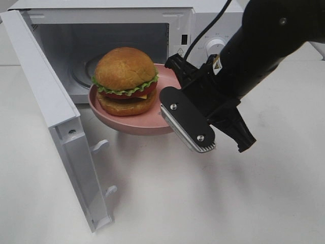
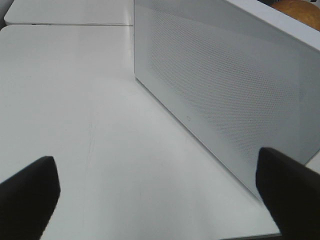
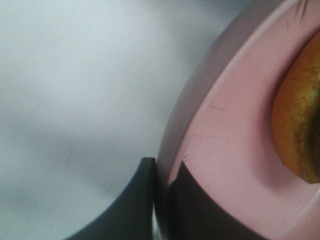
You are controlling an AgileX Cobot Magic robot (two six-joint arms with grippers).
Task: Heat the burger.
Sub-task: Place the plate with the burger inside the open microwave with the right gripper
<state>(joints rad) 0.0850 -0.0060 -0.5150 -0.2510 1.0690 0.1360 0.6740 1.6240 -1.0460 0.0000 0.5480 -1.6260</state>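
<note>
The burger (image 1: pixel 125 81), with a golden bun, green lettuce, tomato and cheese, sits on a pink plate (image 1: pixel 137 124). The plate hangs above the table right at the mouth of the open microwave (image 1: pixel 127 20). My right gripper (image 1: pixel 170 89) is shut on the plate's right rim. In the right wrist view its fingers (image 3: pixel 145 200) pinch that rim (image 3: pixel 235 150), with the burger's bun (image 3: pixel 300 125) close by. My left gripper (image 2: pixel 160 195) is open and empty over the table, beside the outer face of the microwave door (image 2: pixel 225 90). It is out of the exterior high view.
The microwave door (image 1: pixel 56 122) swings out to the left and stands between the left arm and the plate. A glass turntable (image 1: pixel 86 71) lies inside the cavity. A black cable (image 1: pixel 203 30) runs across the microwave's control panel. White table (image 1: pixel 203 203) stretches in front.
</note>
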